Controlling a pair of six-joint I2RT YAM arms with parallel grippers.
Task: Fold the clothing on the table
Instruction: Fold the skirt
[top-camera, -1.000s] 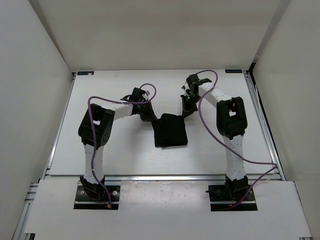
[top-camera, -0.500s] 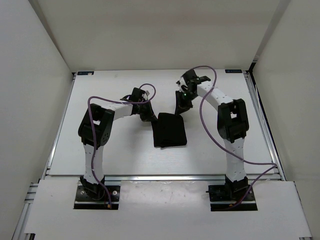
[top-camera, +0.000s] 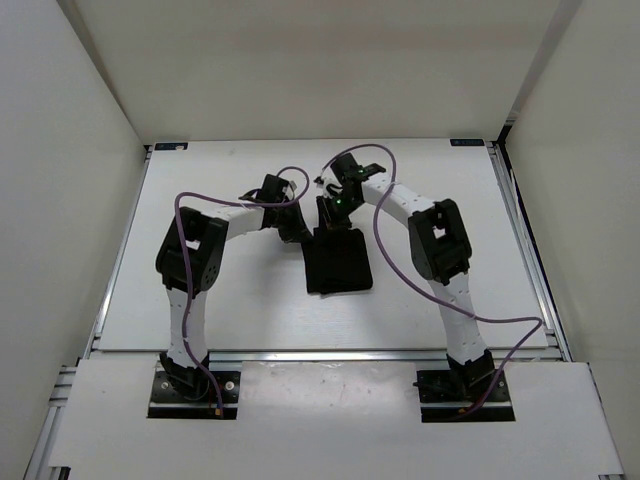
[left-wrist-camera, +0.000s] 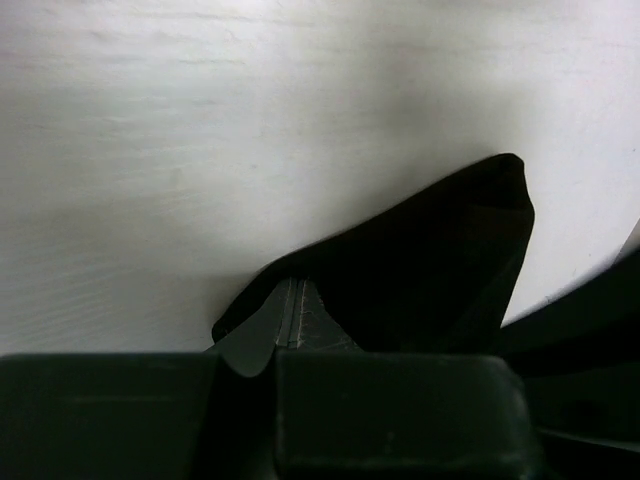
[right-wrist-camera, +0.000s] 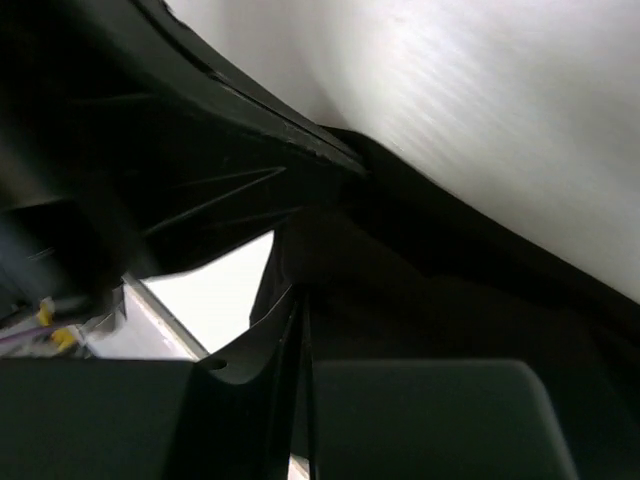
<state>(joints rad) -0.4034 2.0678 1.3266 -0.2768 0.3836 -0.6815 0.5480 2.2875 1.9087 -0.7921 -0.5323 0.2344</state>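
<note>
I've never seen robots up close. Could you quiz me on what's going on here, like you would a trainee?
1. True or false: the clothing on the table is white.
2. Where are the left pincer and the right pincer? A) at the clothing's far edge B) at its near edge C) nowhere near it
3. Fill in: the left pincer is shut on the ____.
Key: 1 false, it is black; 2 A; 3 clothing.

Dark blur swallows the right end effector (right-wrist-camera: 296, 320); its grip is unclear, perhaps on the clothing (right-wrist-camera: 460, 290).
</note>
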